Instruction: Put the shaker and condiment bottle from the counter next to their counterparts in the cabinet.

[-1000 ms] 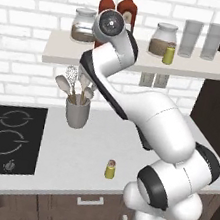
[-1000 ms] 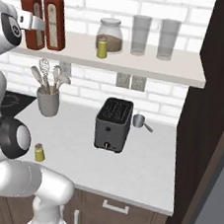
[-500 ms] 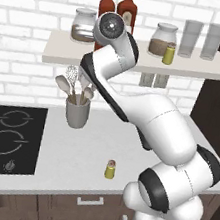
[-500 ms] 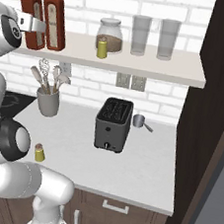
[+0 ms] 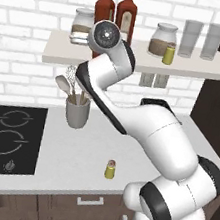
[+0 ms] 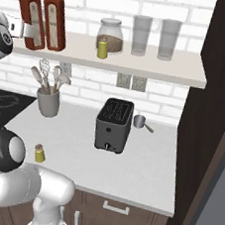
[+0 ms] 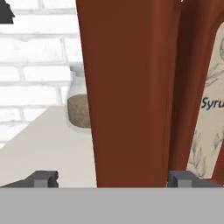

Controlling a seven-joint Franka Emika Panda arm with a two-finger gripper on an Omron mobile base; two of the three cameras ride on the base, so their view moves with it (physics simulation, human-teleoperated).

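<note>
Item one, the condiment bottle (image 7: 131, 92): tall, smooth, red-brown, plain-sided, rounded at the shoulders with a bright green cap. I see it upright on the cabinet (image 5: 200, 69) at the upper left of the right base view (image 6: 31, 14), just beside its labelled counterpart.

Item two, the gripper (image 7: 113, 178): its two small dark tips stand spread at the bottom of the hand view, one on each side of the bottle's base. I see a sliver of gap at each tip, so it pinches nothing.

Item three, the labelled bottle (image 6: 54, 17): same red glassy body, darker green cap, broad beige front label with printed lettering.

Item four, the shaker (image 5: 110, 169): tiny yellow cylinder with a tan-pink cap, upright on the pale matte surface (image 5: 95, 150) at lower centre of the left base view, well apart from the shelf.

Item five, the twin shaker (image 6: 103, 49): yellow, on the shelf at upper centre, just in front of a glass jar (image 6: 111, 35) of brown powder.

Item six, a second powder jar (image 7: 78, 107), rounded glass, at the left of the hand view.

Item seven, two clear tumblers (image 6: 141, 34) on the shelf.

Item eight, a grey utensil crock (image 5: 76, 111), a dark boxy toaster (image 6: 114, 124), a small metal cup (image 6: 140, 121) and a black hob (image 5: 6, 138).
</note>
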